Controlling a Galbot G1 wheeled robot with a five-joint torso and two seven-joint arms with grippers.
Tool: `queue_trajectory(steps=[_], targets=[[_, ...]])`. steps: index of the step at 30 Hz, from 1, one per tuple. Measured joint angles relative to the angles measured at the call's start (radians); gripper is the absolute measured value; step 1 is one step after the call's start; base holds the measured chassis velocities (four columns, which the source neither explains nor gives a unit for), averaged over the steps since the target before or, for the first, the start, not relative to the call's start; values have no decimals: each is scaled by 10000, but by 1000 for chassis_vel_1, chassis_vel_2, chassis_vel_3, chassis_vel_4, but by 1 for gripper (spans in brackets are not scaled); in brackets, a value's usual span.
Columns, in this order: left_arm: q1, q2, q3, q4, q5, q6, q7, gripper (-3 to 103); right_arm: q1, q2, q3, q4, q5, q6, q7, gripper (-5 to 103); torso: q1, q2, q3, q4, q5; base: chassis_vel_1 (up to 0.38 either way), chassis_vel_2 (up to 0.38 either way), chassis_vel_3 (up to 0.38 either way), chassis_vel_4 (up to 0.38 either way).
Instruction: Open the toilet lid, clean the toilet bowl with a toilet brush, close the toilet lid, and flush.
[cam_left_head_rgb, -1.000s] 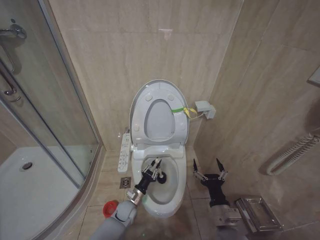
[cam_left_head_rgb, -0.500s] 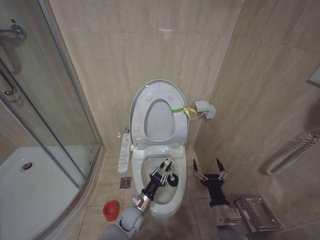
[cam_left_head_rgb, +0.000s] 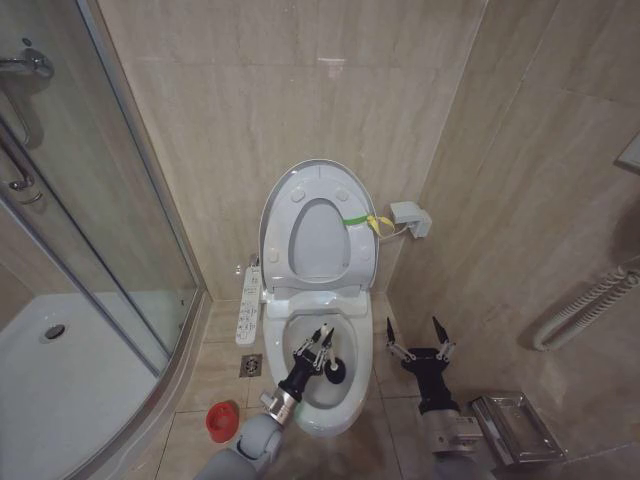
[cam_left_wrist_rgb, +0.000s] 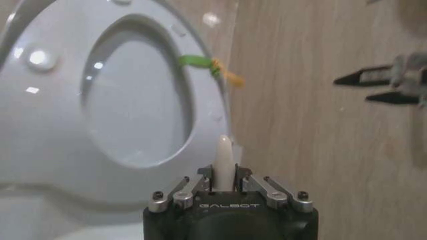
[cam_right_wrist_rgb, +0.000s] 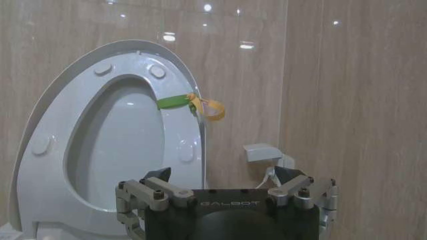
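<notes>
Our left gripper (cam_left_head_rgb: 322, 339), clamped on the toilet brush (cam_left_wrist_rgb: 223, 159), has drifted left and nearer inside the toilet bowl (cam_left_head_rgb: 352, 395); scrubbing continues. Right gripper (cam_left_head_rgb: 420, 336) waits wide beside it.

Toilet lid (cam_left_head_rgb: 322, 176), glossy white oval w/ round bumpers, stands upright vs wall, ring seat raised against it; toilet bowl (cam_left_head_rgb: 362, 352), white ceramic oval, open below; toilet brush (cam_left_wrist_rgb: 223, 159), slim white stick handle, over bowl, dark head (cam_left_head_rgb: 336, 373) down inside.
</notes>
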Motion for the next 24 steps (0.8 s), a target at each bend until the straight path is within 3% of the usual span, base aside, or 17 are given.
queue_trajectory(steps=[13, 24], targets=[[436, 11, 758, -1422, 134, 557, -416, 22, 0, 0, 0, 0, 0, 0, 0, 100, 0, 0, 0, 1, 1, 0, 0, 0, 0], [210, -10, 202, 113, 62, 174, -256, 22, 0, 0, 0, 0, 0, 0, 0, 100, 0, 0, 0, 0, -1, 0, 0, 0, 0]])
